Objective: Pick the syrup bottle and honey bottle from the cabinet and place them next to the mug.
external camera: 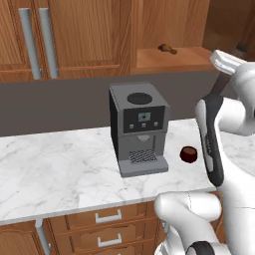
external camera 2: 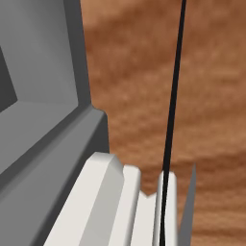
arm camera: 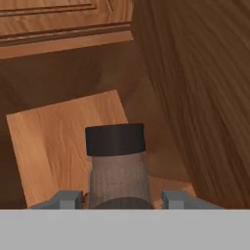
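The syrup bottle (arm camera: pixel 115 161), grey-brown with a black cap, stands upright between my fingertips (arm camera: pixel 68 199) in the hand view. My gripper (arm camera: pixel 122 200) is shut on its body, over the cabinet's light wood floor (arm camera: pixel 58 141). In the left base view my arm reaches up to the right end of the cabinet (external camera: pixel 189 59). A small amber-brown thing, apparently the honey bottle (external camera: pixel 167 48), lies on the shelf's left part. The dark mug (external camera: pixel 188 154) sits on the marble counter, right of the coffee machine.
A grey coffee machine (external camera: pixel 139 127) stands mid-counter (external camera: pixel 55 169). Closed doors with long grey handles (external camera: pixel 37 42) hang at the upper left. Drawers run below the counter edge. Dark wood cabinet walls (arm camera: pixel 205 97) close in beside the bottle. Grey and white surfaces sit close in the right base view.
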### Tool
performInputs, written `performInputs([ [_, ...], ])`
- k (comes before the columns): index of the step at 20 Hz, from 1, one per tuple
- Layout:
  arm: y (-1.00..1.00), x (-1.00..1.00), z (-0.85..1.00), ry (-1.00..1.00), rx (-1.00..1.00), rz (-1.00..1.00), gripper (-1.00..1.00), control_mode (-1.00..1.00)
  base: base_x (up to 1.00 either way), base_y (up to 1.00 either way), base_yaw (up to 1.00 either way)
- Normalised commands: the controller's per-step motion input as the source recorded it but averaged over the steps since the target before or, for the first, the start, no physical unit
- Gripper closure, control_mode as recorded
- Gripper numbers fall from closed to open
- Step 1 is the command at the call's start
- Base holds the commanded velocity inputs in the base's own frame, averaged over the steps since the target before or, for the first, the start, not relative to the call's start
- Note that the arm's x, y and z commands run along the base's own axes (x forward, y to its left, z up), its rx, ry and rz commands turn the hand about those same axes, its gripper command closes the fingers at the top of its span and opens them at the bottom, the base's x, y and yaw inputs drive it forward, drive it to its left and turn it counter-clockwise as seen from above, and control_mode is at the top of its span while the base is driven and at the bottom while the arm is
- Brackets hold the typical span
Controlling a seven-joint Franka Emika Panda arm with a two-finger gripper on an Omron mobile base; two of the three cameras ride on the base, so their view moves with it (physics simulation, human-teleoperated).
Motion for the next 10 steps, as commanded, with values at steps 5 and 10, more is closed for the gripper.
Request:
performInputs([
  [5, 0.00, -1.00, -0.45, -0.14, 0.01, 0.00, 1.00, -1.00, 0.00, 0.00, 0.00],
  [10, 0.00, -1.00, -0.69, -0.12, 0.00, 0.00, 1.00, -1.00, 0.00, 0.00, 0.00],
])
